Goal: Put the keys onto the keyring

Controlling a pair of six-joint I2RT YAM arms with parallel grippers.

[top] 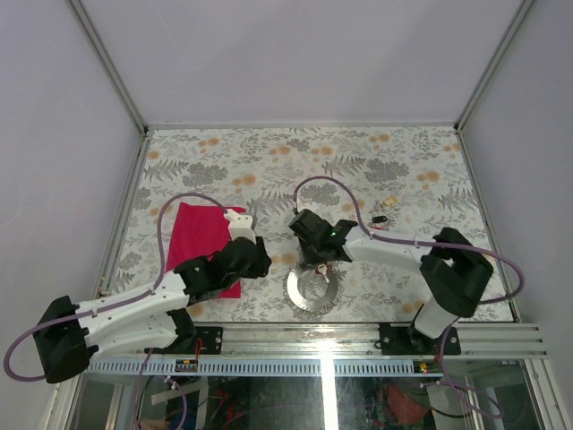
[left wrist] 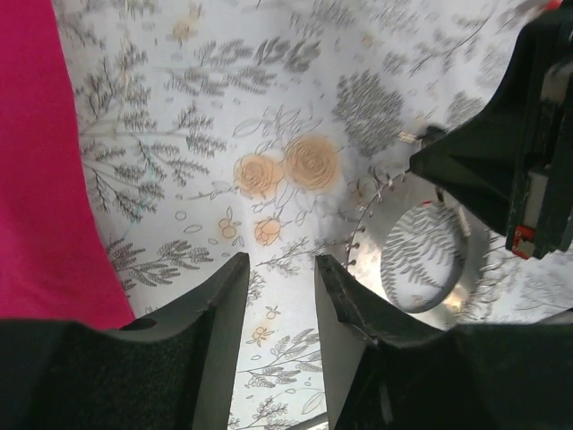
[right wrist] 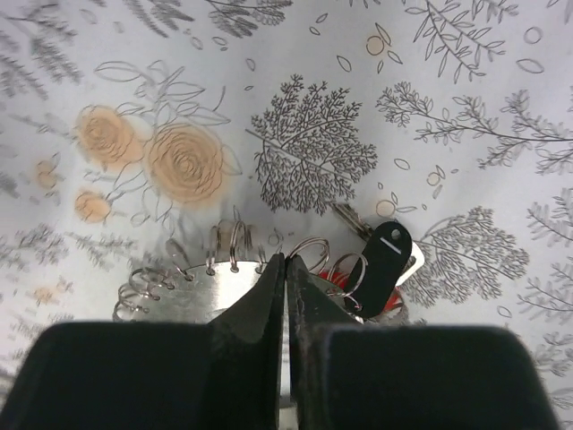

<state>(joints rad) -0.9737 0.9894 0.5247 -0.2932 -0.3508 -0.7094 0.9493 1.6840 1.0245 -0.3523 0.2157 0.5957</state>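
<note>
Right claw (right wrist: 285,269): we see the two fingers pressed together, no gap between them. The tips sit right at the wire loops, on the near edge of the key bunch. We cannot tell whether a loop is pinched between them.

Left claw (left wrist: 279,285): fingers parted by a narrow gap with nothing in it. It hangs over bare table (top: 269,157), just left of the keyring and beside the pink cloth (top: 201,235).

The keyring (right wrist: 192,294) is a flat silver ring plate with small wire loops standing along its rim. It lies flat on the table near the front edge, between the two claws and partly under the right one.

The keys (right wrist: 385,260) are bunched at the plate's rim, just right of the right fingertips. We make out a black head on top with its silver blade pointing away, something red under it and thin silver split rings around them. We cannot tell whether any key is actually threaded on a loop.

In the top view, a small dark bit (top: 380,218) lies further back on the right, well apart from the bunch. It is too small for us to identify.
</note>
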